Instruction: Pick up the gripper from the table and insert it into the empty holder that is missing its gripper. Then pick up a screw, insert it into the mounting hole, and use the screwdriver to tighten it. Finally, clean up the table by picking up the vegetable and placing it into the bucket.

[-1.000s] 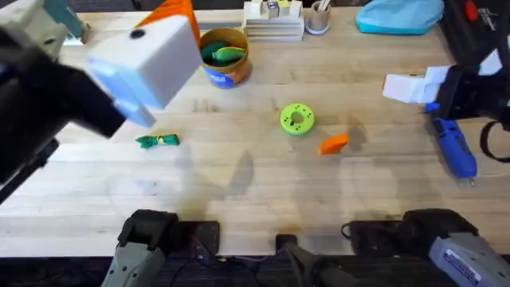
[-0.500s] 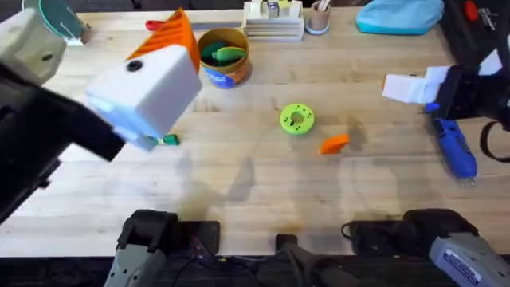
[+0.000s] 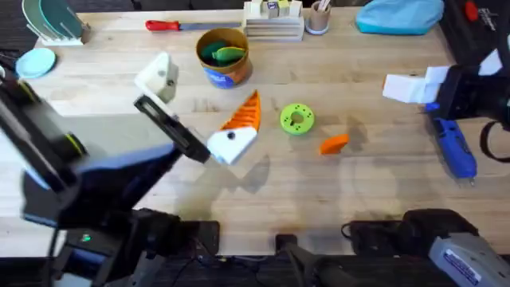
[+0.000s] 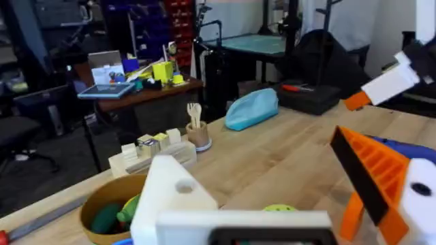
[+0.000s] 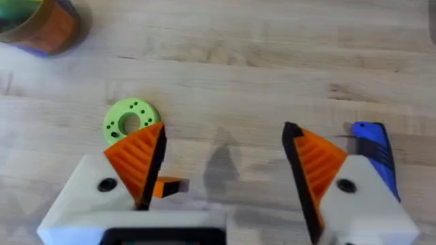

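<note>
From overhead, my left arm stretches low across the table (image 3: pixel 374 199), its jaws apart (image 3: pixel 199 112), one finger bare white, the other orange-padded beside the green disc (image 3: pixel 297 119). The gripper (image 3: pixel 334 143) lies just past that disc. My right arm hangs at the table's right edge above the screwdriver (image 3: pixel 455 147). In my right wrist view, my jaws (image 5: pixel 221 170) stand apart over the gripper (image 5: pixel 167 186) and screwdriver (image 5: pixel 373 151).

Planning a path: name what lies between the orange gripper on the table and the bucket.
The green disc lies between gripper and bucket, touching neither, as the overhead view shows.
</note>
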{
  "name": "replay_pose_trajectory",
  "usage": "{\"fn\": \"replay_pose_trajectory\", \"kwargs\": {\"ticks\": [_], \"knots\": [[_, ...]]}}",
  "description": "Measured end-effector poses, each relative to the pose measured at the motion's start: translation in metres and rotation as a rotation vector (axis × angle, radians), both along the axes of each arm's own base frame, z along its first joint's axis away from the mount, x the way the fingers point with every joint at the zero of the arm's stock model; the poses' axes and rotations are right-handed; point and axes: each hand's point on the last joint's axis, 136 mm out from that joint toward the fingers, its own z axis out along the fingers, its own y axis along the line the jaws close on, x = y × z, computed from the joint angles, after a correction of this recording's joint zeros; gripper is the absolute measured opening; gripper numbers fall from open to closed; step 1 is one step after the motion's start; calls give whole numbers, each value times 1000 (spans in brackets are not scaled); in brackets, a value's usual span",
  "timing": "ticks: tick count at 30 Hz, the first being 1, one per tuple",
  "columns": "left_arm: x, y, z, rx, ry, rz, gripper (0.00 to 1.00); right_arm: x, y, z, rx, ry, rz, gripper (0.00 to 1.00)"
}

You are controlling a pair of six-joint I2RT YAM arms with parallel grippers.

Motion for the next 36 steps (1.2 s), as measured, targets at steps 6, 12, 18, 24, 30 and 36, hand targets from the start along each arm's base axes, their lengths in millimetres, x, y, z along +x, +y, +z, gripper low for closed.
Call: {"fn": "replay_pose_trajectory", "kwargs": {"ticks": [6,12,18,24,30,36], "knots": [[-12,-9,-35,1,-23,-58,993,0,0,0,0,0,0,991],[-17,-10,-51,4,-21,-68,993,0,0,0,0,0,0,992],[-20,-13,-74,30,66,-95,993,0,0,0,0,0,0,991],[-20,-15,-109,63,225,-106,993,0,0,0,0,0,0,991],[-20,-15,-109,63,225,-108,992,0,0,0,0,0,0,992],[-20,-15,-109,63,225,-108,993,0,0,0,0,0,0,991]]}}
